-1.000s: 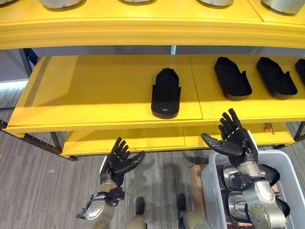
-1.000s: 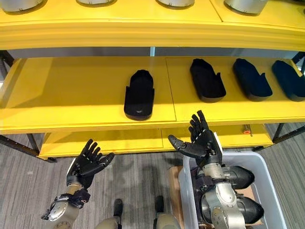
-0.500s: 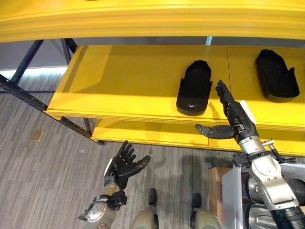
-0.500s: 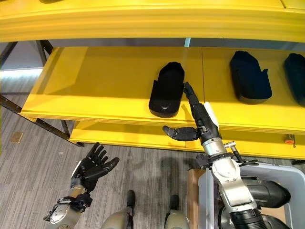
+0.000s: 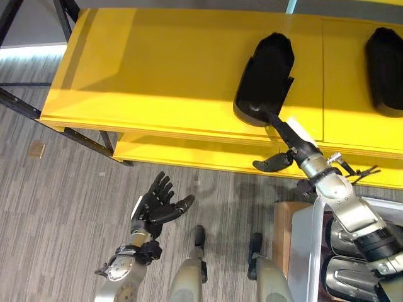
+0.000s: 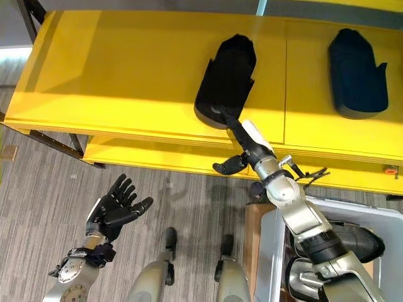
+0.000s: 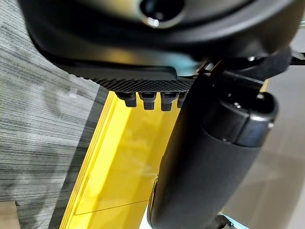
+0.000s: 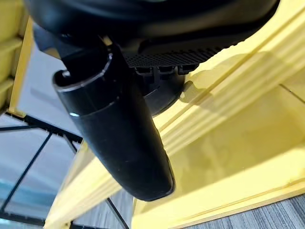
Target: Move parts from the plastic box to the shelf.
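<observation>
Yellow shelf (image 5: 157, 69) over grey floor. Black part (image 5: 266, 78) lay near shelf front edge; right hand (image 5: 286, 141) fingers straight, tips touching part's near end. Left hand (image 5: 157, 204) open over floor, empty.

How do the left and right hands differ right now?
The right hand reaches up to the yellow shelf, straight fingers touching the near end of a black part; the left hand hangs low over the floor, touching nothing. The right thumb points away under the shelf edge; the left hand's fingers are spread. Both are open.
</observation>
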